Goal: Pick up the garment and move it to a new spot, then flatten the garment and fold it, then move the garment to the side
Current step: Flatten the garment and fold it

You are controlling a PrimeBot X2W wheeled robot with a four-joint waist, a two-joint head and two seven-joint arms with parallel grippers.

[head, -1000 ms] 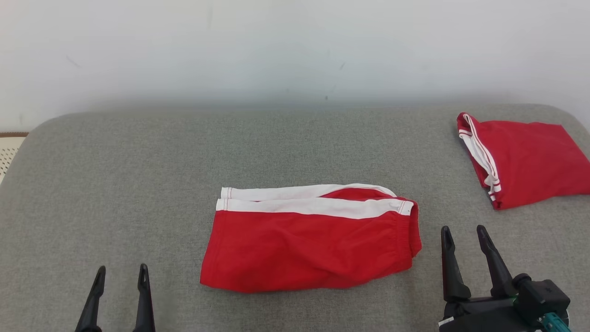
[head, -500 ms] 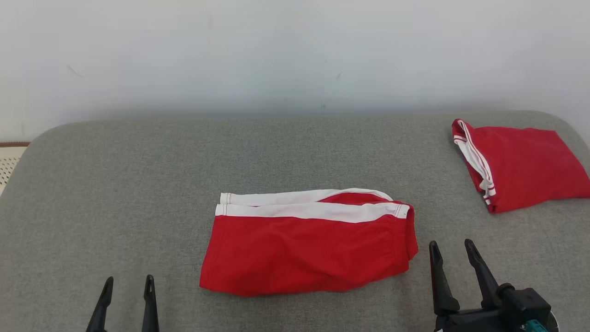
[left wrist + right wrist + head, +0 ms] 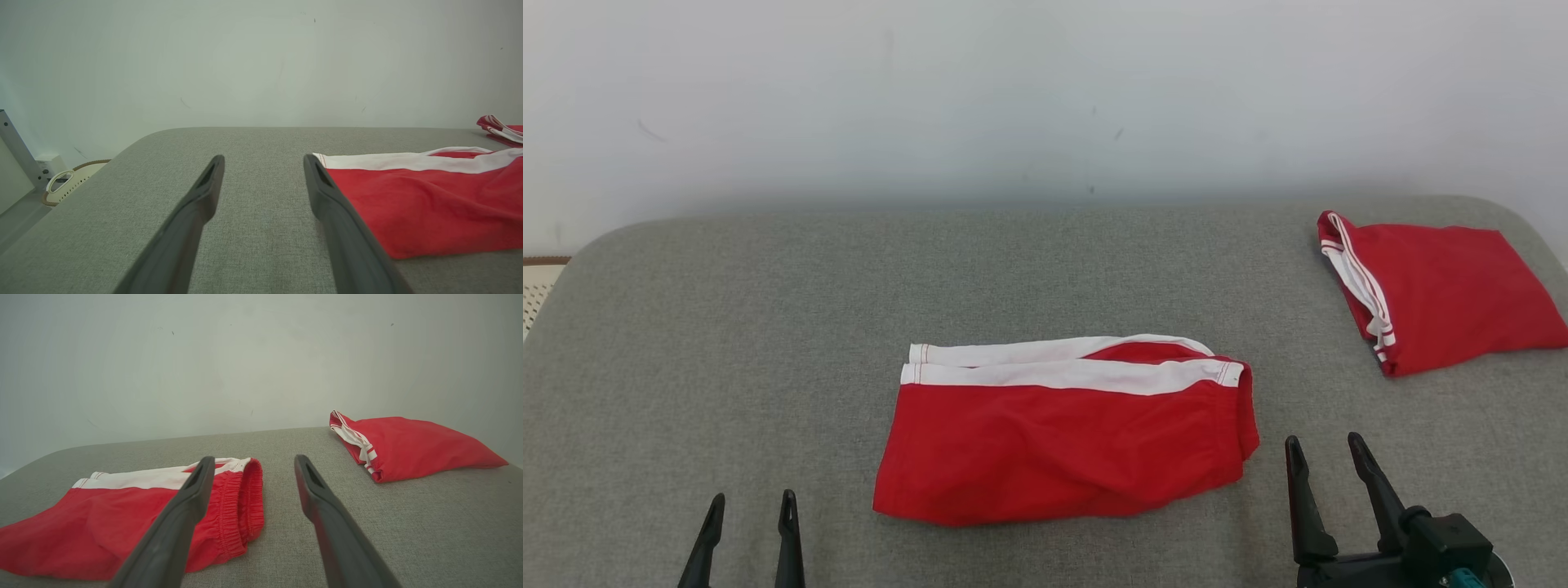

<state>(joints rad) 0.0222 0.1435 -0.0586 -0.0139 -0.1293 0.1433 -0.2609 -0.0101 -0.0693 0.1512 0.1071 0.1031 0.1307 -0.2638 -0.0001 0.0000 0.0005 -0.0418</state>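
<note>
My left gripper (image 3: 752,498) and right gripper (image 3: 1324,441) both hang empty with jaws wide, the folded garment (image 3: 1066,441) lying between them, nearer the right one; I judge that pinching only its top layer would undo the fold when moved.

Ahead of the left hand (image 3: 752,496) and to its outer side the grey desk (image 3: 768,310) lies bare. The folded red shorts (image 3: 1062,441) fill the stretch between both hands, just inside the right hand (image 3: 1323,440). Farther ahead of the right hand sits a red bundle (image 3: 1437,294), then the wall (image 3: 1045,98).
</note>
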